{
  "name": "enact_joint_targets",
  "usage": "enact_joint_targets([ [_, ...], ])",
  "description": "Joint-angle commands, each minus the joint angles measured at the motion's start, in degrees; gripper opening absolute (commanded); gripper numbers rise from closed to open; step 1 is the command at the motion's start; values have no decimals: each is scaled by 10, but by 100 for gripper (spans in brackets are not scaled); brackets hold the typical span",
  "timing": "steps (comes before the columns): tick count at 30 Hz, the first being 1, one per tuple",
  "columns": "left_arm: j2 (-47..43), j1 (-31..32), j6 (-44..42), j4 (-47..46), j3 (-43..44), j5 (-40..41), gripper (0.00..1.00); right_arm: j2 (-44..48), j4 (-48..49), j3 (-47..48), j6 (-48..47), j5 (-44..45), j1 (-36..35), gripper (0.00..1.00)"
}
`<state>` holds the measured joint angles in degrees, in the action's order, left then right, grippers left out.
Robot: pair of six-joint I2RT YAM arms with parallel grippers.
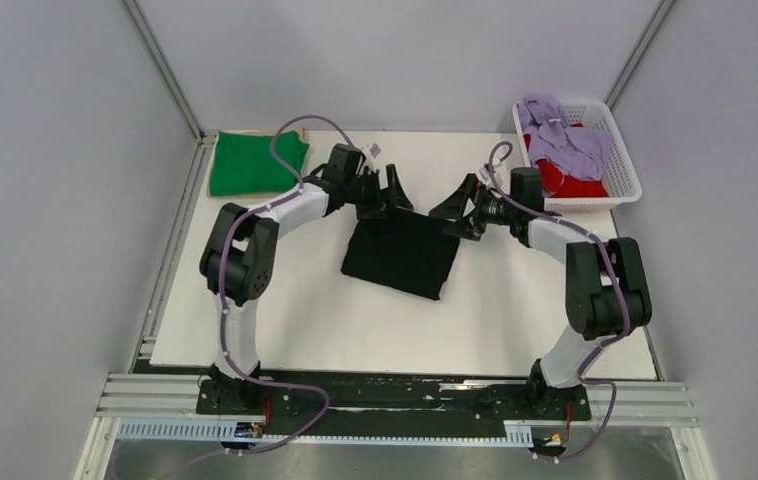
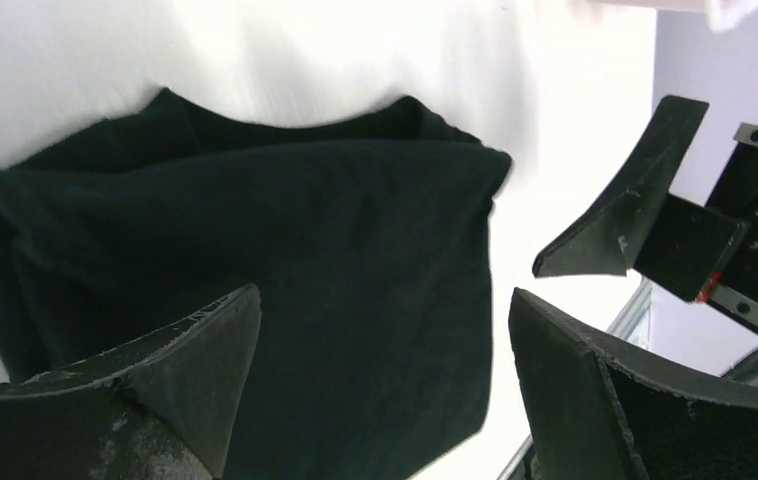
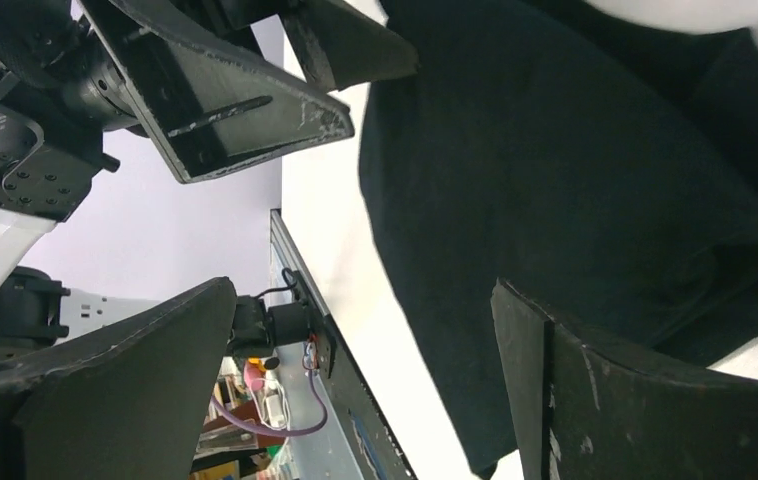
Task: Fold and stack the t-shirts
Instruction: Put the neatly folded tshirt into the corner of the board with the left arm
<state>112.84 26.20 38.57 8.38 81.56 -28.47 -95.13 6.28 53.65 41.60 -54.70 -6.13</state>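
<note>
Black soft-fabric t-shirt [image 1: 401,255], folded into a rough rectangle, lies flat on the white table top [image 1: 305,320] just below and between the two sets of jaws. The left gripper [image 1: 387,198] hangs over the shirt's far left corner with its jaws spread wide and nothing between them. In the left wrist view the dark cloth [image 2: 285,260] lies under the gap of that gripper [image 2: 380,310], apart from both fingers. The right gripper [image 1: 455,218] hovers at the shirt's far right corner, jaws likewise gaping and empty. In the right wrist view the folded black cloth [image 3: 555,170] runs beneath and beyond its right-hand finger, while bare table shows under the gap of the gripper [image 3: 363,290]. The two grippers face each other across the shirt's far edge, near but not touching.

Well out to the left of the left jaws, at the table's far corner, sits a bright green folded t-shirt [image 1: 255,163]. Just to the right of and beyond the right jaws stands a white plastic lattice basket [image 1: 623,160]. It holds crumpled lavender t-shirts [image 1: 570,145] heaped over a red t-shirt [image 1: 570,182].
</note>
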Motion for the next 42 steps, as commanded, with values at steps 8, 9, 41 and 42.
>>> enact_joint_targets([
  [8,162,-9,6,64,135,90,100,-177,0,95,6,109,2,100],
  [9,170,-9,6,76,138,93,100,-185,-7,94,4,124,2,100],
  [41,-320,65,39,101,-299,238,100,208,-176,-87,-7,364,-34,100],
  [42,-323,66,47,99,-312,234,100,230,-184,-99,-3,381,-33,100],
])
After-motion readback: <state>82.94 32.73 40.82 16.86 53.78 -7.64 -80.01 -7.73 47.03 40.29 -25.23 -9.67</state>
